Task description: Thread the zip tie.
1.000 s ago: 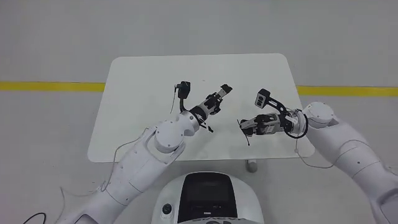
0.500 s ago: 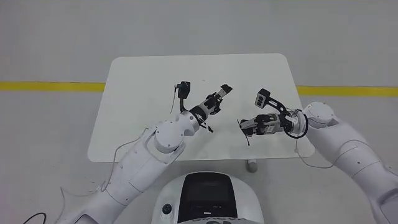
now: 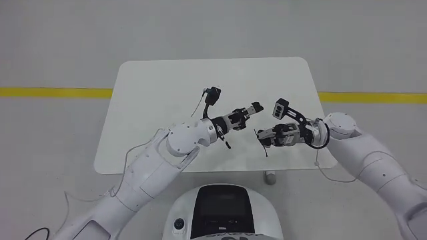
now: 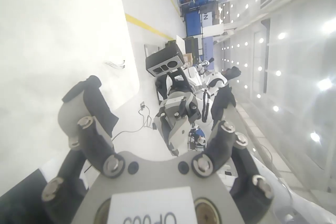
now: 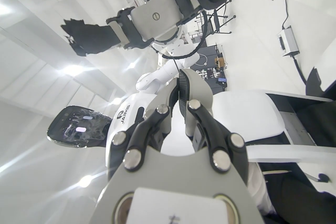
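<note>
The white table (image 3: 160, 100) lies below both arms, whose grippers meet above its near right part. The left gripper (image 3: 256, 109) hangs over the table with its two fingers spread wide and nothing between them, close to the right gripper (image 3: 262, 134), whose fingers are pressed together on the zip tie (image 3: 263, 144). The zip tie is a thin black strip held in the air above the table, with its lower length trailing toward the table's near edge.
</note>
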Tool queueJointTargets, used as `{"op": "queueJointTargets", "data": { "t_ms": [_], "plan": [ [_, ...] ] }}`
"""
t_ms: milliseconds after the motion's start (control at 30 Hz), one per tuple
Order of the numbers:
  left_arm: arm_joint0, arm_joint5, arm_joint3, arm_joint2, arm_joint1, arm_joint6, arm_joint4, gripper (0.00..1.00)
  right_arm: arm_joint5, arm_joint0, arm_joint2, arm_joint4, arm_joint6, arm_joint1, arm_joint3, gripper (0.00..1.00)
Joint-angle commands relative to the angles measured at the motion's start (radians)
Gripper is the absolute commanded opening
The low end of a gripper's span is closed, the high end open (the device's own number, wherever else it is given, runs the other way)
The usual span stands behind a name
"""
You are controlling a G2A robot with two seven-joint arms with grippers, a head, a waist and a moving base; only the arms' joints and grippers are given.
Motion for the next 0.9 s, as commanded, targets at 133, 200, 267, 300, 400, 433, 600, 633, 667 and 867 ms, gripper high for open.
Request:
{"op": "queueJointTargets", "data": {
  "t_ms": [133,200,267,300,400,433,600,633,667,867],
  "plan": [
    [0.000,-0.001,0.000,0.000,0.000,0.000,0.001,1.00,-0.002,0.010,-0.013,0.009,0.000,0.001,0.011,0.00],
    [0.004,-0.003,0.001,0.002,0.000,0.005,0.002,1.00,-0.002,0.010,-0.013,0.009,0.000,0.001,0.011,0.00],
    [0.008,-0.018,0.007,0.000,-0.001,-0.017,-0.032,1.00,0.002,-0.001,-0.011,-0.002,-0.025,-0.001,-0.003,0.00],
    [0.007,-0.027,0.013,-0.003,-0.001,-0.031,-0.048,1.00,0.007,-0.004,-0.008,-0.005,-0.027,-0.002,-0.001,0.00],
    [0.002,-0.028,0.036,-0.009,0.001,-0.083,-0.081,1.00,0.019,-0.006,0.001,-0.012,-0.015,-0.008,0.010,0.00],
    [-0.001,-0.014,0.045,-0.009,0.001,-0.092,-0.087,1.00,0.021,-0.005,0.003,-0.013,-0.009,-0.010,0.015,0.00],
    [-0.008,0.001,0.053,-0.014,0.002,-0.079,-0.075,1.00,0.018,-0.001,0.007,-0.019,-0.014,-0.014,0.026,0.00],
    [-0.008,0.001,0.053,-0.014,0.002,-0.079,-0.075,1.00,0.018,-0.001,0.007,-0.019,-0.014,-0.014,0.026,0.00],
    [-0.008,0.001,0.053,-0.014,0.002,-0.079,-0.075,1.00,0.018,-0.001,0.007,-0.019,-0.014,-0.014,0.026,0.00],
    [0.005,-0.060,0.054,-0.024,0.006,-0.144,-0.130,1.00,0.031,-0.019,0.016,-0.037,-0.057,-0.018,0.007,0.00]
  ]
}}
